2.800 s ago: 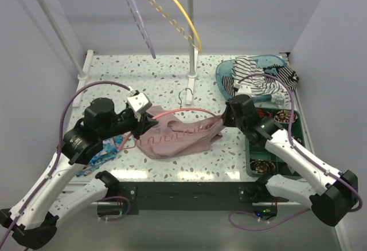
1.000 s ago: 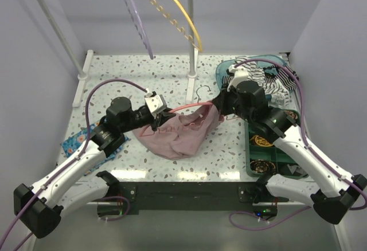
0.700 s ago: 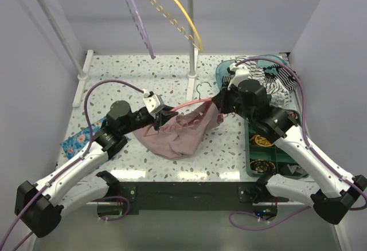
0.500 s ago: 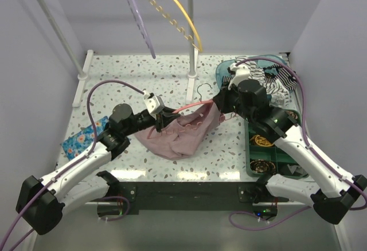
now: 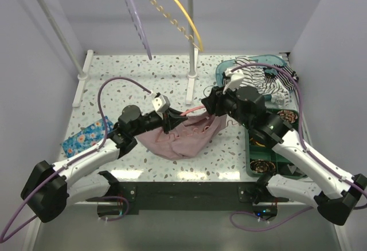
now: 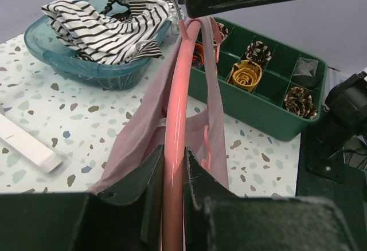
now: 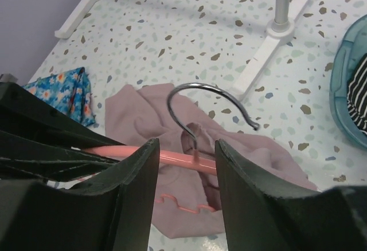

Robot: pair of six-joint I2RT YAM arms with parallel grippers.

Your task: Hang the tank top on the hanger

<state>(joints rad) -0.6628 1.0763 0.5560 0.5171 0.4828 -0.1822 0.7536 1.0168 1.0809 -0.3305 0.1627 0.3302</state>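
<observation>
Lately loosened on the right: right hand (image 7: 184,145) shut a second ago, fingers now parted and straddling the hanger (image 7: 175,159) bar just below its metal hook (image 7: 209,96), not pinching it. Also moved a little toward the left edge since then. Left hand (image 6: 174,173) unchanged in grip, narrow and clamped tight on the coral bar. Reaches farther toward the middle than before, baring more of the blue floral cloth (image 5: 86,137) by the left edge. Dusty-pink tank top (image 5: 184,139) draped over the bar, a strip of fabric on either side of it in the left wrist view. Remainder bunched on the counter (image 5: 126,73) between the two hands, closer to the near edge than the far one.

Pale speckled terrazzo surface; plain lavender-grey walls on three sides. White rack post (image 5: 191,62) standing mid-counter toward the far edge, with a lilac hanger (image 5: 137,27) and a yellow hanger (image 5: 175,10) hung up high. At the far right corner, teal basin (image 6: 80,70) heaped with a striped garment (image 6: 109,27). Along the right edge, green compartment tray (image 6: 258,116), just beside the right arm.

Bare terrazzo over the far left quarter and in a strip along the near edge. Tight between rack post, basin and right hand.
</observation>
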